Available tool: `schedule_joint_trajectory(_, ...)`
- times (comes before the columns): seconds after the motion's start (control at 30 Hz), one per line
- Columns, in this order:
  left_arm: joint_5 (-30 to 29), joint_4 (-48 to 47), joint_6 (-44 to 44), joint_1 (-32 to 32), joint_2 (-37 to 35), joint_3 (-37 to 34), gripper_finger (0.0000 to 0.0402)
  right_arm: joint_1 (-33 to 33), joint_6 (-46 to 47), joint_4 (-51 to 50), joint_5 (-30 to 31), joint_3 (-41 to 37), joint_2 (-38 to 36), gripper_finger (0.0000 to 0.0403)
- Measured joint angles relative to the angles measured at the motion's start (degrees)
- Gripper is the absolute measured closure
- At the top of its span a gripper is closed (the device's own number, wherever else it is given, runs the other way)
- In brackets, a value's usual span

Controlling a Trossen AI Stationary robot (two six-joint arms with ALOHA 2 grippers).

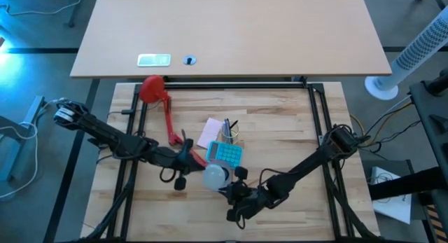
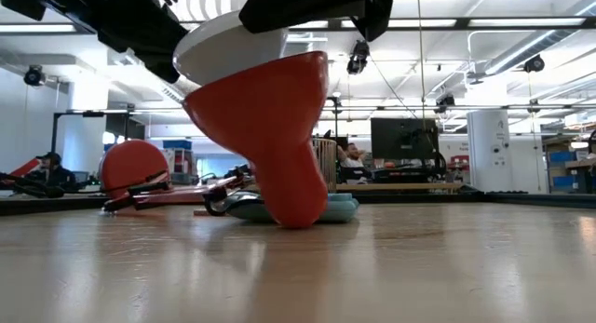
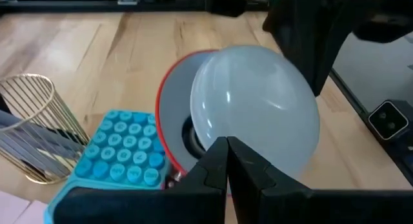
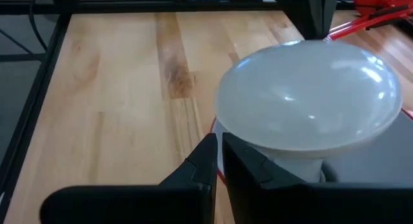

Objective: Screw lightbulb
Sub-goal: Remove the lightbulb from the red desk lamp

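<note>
One lightbulb (image 1: 216, 174) sits near the middle of the bench (image 1: 280, 117), its neck in the one red lamp shade (image 3: 169, 114), just beside one blue calculator (image 1: 225, 153) and one wire pen holder (image 3: 32, 127). The left gripper (image 3: 227, 161) and right gripper (image 4: 218, 156) both meet at the bulb, each pair of fingers closed tip to tip, holding nothing.

Lab w/ ceiling strip lights (image 2: 507, 23), monitor (image 2: 403, 137) (dark), white tower fan (image 1: 420, 50), tan desk (image 1: 231, 33).
</note>
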Motion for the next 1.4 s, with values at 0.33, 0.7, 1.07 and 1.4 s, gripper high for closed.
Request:
schedule_joint_trajectory(0.33,0.1,-1.0,-1.9,-1.5,0.2,-0.2,0.0401,0.1,0.4,-3.7,0.1,0.0,-1.0,0.0385)
schedule_joint_trajectory(0.7,-1.8,-2.3,-3.4,-3.7,-0.1,-0.2,0.0401,0.2,1.1,-8.4,1.0,0.1,-3.4,0.0385)
schedule_joint_trajectory(1.07,-2.5,4.6,2.6,4.9,0.9,-0.2,0.0401,0.5,0.1,-3.2,-1.8,-0.1,-3.4,0.0385)
schedule_joint_trajectory(1.4,2.8,8.3,1.7,5.1,4.9,-0.2,0.0401,0.2,0.0,-3.4,-1.6,-0.7,-3.4,0.0385)
